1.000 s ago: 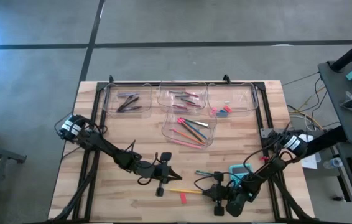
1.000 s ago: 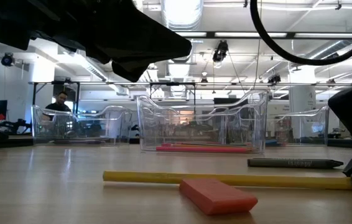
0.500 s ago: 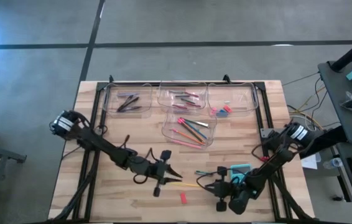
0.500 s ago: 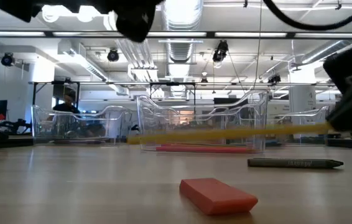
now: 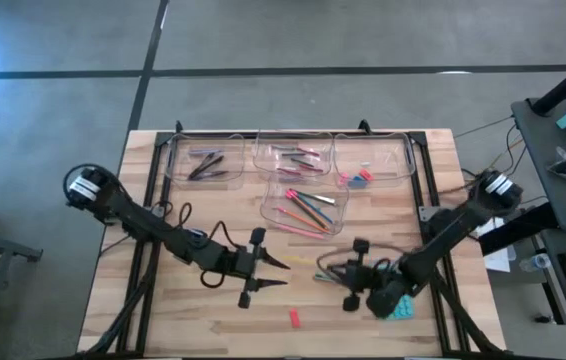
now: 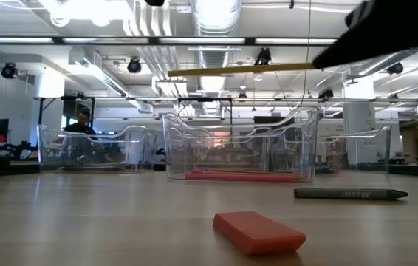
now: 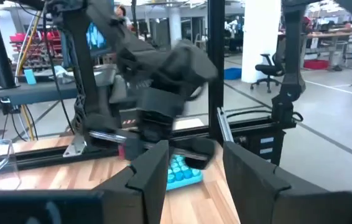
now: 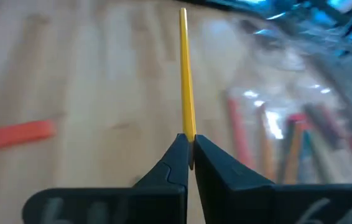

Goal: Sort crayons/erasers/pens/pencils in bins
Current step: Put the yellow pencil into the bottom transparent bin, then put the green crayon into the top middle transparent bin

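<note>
Right claw [image 8: 189, 152] pinches the yellow pencil [image 8: 186, 74] by one end, lifted clear for binning.
Left claw [image 5: 278, 272] stands parted and empty, apart from the pencil so the right can carry.

The desk [image 5: 163, 300] is pale striped wood with a black frame. A yellow pencil [image 8: 186, 93] sits in the right gripper's [image 8: 190, 163] black jaws, and a red eraser [image 6: 259, 232] lies on the desk near a dark grey crayon [image 6: 349, 193]. The bins [image 5: 302, 210] are clear, the nearest one to the eraser holding pink, orange and teal pencils.

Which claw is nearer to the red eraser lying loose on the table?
Left. The left claw is open just up-left of the red eraser; the right claw, shut on the yellow pencil, sits slightly farther.
</note>
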Available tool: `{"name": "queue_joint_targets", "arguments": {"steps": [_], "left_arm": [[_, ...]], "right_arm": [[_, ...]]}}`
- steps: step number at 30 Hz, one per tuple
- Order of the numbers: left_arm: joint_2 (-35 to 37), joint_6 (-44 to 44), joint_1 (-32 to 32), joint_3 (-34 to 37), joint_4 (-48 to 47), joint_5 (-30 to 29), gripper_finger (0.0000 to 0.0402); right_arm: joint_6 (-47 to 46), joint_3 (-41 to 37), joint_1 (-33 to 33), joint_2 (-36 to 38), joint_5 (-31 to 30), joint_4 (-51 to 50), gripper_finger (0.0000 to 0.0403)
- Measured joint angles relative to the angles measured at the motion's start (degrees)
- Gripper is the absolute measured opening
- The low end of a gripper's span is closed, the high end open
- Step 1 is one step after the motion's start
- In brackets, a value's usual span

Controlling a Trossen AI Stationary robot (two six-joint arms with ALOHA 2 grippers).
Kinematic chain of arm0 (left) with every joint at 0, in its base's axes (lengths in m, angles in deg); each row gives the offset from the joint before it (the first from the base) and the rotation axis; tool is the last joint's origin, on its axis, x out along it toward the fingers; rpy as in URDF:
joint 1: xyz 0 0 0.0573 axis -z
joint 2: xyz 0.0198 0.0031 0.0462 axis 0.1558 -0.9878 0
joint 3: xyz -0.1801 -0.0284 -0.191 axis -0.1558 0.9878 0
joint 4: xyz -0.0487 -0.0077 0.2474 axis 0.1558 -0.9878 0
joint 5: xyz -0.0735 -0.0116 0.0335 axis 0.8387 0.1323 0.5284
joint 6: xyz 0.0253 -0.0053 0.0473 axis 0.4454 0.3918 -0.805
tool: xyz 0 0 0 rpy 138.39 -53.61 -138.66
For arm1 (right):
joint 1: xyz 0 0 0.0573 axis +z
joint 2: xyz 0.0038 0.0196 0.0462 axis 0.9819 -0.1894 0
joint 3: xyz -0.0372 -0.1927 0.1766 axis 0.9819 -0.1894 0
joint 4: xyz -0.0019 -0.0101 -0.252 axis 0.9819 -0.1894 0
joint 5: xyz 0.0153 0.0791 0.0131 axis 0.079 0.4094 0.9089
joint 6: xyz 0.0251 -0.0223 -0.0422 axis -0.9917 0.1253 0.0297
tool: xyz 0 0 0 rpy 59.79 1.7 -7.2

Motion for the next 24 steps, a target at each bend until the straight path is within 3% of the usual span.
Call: {"name": "queue_joint_targets", "arguments": {"steps": [6,15,19,24], "left_arm": [[0.01,-0.31,0.02,-0.05,0.02,0.01,0.014],[-0.11,-1.44,0.01,0.37,-0.45,-0.11,0.014],[-0.11,-1.46,0.0,0.37,-0.77,-0.11,0.014],[-0.13,-1.44,0.02,0.41,-2.42,-0.11,0.014]], "right_arm": [[6.57,-1.67,-9.1,8.96,1.49,-5.07,0.0009],[7.23,-2.42,-22.83,13.59,13.52,-12.4,0.0012],[5.83,-2.42,-25.64,13.41,16.2,-12.03,0.0041],[3.86,-2.42,-26.83,13.42,16.63,-12.21,0.0108]]}}
